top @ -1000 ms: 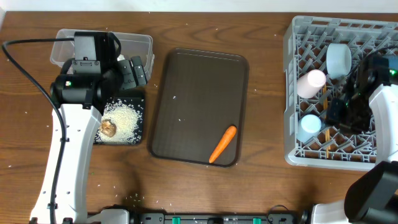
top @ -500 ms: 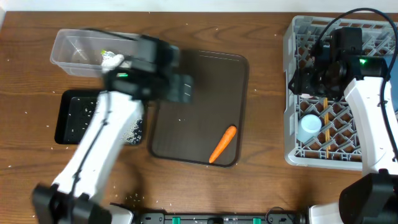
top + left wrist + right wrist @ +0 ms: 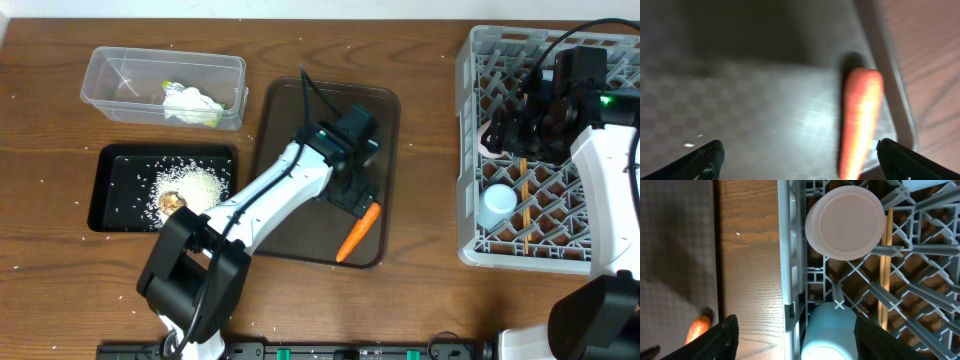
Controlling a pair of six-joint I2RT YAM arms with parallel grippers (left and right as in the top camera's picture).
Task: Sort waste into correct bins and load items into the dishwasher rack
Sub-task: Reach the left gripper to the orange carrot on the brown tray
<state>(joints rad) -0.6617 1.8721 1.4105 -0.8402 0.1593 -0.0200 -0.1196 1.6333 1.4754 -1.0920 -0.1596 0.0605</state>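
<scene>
Wooden table (image 3: 420,290) | left gripper (image 3: 800,167) spread wide, empty, low over brown serving tray (image 3: 285,120) | orange carrot (image 3: 860,120) lies on that tray just ahead, near its rim | right gripper (image 3: 797,347) parted, gripping nothing, above dishwasher rack (image 3: 467,160) holding pinkish-white cup (image 3: 845,222) and light blue cup (image 3: 832,335)

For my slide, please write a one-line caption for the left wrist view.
Open left gripper hovers over the orange carrot lying at the edge of the brown tray.
</scene>
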